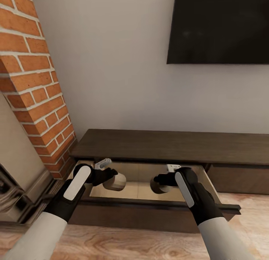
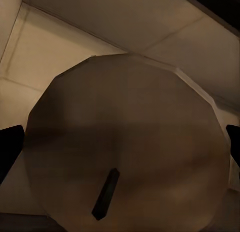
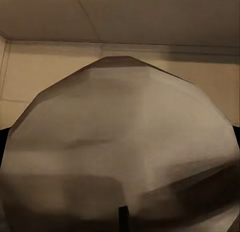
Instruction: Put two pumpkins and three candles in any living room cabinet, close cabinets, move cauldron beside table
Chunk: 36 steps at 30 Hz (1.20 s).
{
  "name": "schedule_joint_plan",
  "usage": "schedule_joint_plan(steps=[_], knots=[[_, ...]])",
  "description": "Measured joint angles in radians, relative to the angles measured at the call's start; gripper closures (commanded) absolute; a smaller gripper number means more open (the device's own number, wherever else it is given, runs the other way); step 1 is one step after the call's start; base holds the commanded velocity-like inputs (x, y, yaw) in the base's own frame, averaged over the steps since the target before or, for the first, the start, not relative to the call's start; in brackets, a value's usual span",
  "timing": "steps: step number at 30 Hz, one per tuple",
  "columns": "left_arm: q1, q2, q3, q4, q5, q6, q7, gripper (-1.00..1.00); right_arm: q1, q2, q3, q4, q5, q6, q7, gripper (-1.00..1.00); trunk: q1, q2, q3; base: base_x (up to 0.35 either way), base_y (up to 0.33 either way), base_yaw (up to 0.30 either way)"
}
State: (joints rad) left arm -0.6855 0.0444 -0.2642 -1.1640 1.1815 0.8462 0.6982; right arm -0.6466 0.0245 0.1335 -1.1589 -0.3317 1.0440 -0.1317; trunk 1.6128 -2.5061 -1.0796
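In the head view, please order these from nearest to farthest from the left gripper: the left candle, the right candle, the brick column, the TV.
1. Left candle, in the left gripper, over the open drawer.
2. Right candle, across the drawer in the right gripper.
3. Brick column, up at the left.
4. TV, high on the wall at the right.

A dark television [image 1: 218, 26] hangs on the plain pale wall [image 1: 119, 65] — well off to its left rises a red brick chimney column [image 1: 33, 84]. Below the television, a low dark wood cabinet runs along the wall — soft, even light.
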Motion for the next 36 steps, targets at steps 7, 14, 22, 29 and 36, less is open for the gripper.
schedule_joint_plan(steps=[7, 14, 22, 29, 36], knots=[[-0.002, -0.003, -0.001, 0.007, -0.006, 0.002, -0.002, 1.0, 0.0, 0.0, 0.001, 0.001, -0.003, 0.0, -0.001, 1.0, 0.0, 0.0, 0.0, 0.139, 0.245, 0.0], [-0.002, -0.005, -0.002, 0.011, -0.006, 0.002, -0.002, 1.0, 0.001, 0.003, 0.004, 0.001, -0.007, 0.0, -0.003, 1.0, 0.0, 0.0, 0.0, 0.113, 0.224, -0.073], [-0.007, -0.038, -0.021, 0.05, 0.008, -0.005, -0.002, 1.0, 0.001, 0.013, 0.002, 0.002, -0.003, 0.0, -0.003, 1.0, 0.0, 0.0, 0.0, 0.016, 0.03, -0.086], [-0.038, -0.059, -0.084, 0.136, -0.007, -0.013, -0.004, 1.0, 0.001, 0.021, 0.009, 0.003, -0.007, 0.0, -0.003, 1.0, 0.0, 0.0, 0.0, 0.002, 0.002, -0.007], [-0.042, -0.062, -0.096, 0.165, -0.009, -0.019, -0.004, 1.0, 0.002, 0.043, 0.011, 0.033, 0.001, 0.0, -0.003, 1.0, 0.0, 0.0, 0.0, 0.143, 0.097, -0.001]])
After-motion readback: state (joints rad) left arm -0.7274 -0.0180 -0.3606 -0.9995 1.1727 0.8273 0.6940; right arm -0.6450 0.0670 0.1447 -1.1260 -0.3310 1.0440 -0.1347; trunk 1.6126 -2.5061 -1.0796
